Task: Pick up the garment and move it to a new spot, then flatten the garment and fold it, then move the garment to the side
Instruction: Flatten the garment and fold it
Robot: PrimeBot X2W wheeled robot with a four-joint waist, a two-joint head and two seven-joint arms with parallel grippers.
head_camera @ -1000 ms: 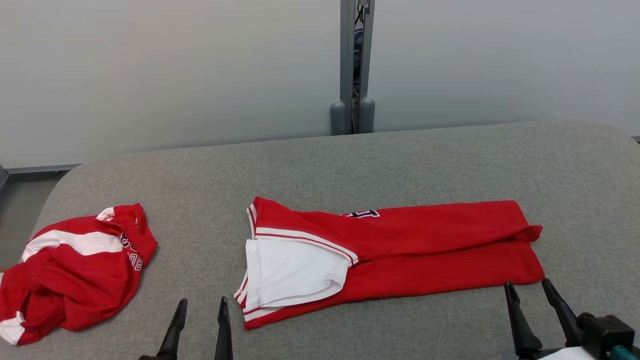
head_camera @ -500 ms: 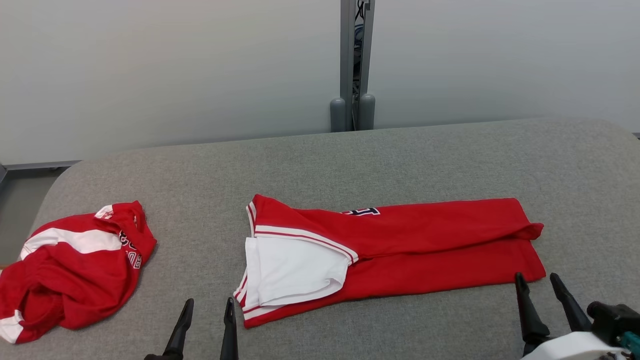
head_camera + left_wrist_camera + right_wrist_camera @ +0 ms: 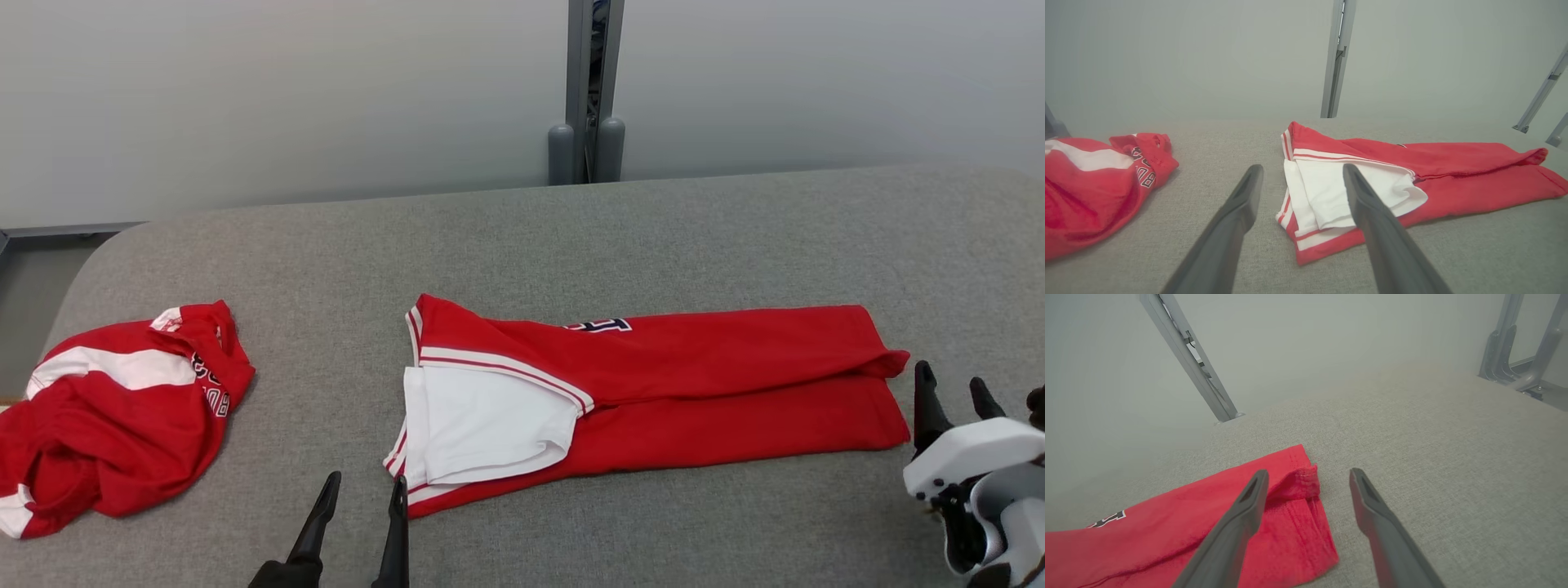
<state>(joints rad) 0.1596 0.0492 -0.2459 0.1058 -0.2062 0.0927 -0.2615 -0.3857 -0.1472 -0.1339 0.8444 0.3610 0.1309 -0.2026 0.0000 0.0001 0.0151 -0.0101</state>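
Your garment (image 3: pixel 694 384) lies near the middle of the grey table (image 3: pixel 522 237), folded lengthwise into a long red band that runs left to right in the head view. At its left end a white sleeve (image 3: pixel 490 425) with red-and-white striped trim lies on top. At its right end the hem of the upper layer is rumpled and lifts a little. A scrap of dark lettering (image 3: pixel 600 325) peeks out along the far edge.

Your left gripper (image 3: pixel 366 482) sits at the near side, just beside the garment's near left corner. It is spread wide and holds nothing. In its wrist view one finger (image 3: pixel 1372 212) crosses in front of the sleeve; it is well clear of the cloth.

Your right gripper (image 3: pixel 949 376) stands just past the garment's right end, also spread and empty. In its wrist view one finger (image 3: pixel 1241 514) hangs over the red hem corner and the other over bare table.

A second red-and-white shirt (image 3: pixel 114 425) lies crumpled at the table's left side, well apart from the garment. A grey post (image 3: pixel 592 82) stands behind the table against a pale wall (image 3: pixel 245 98).
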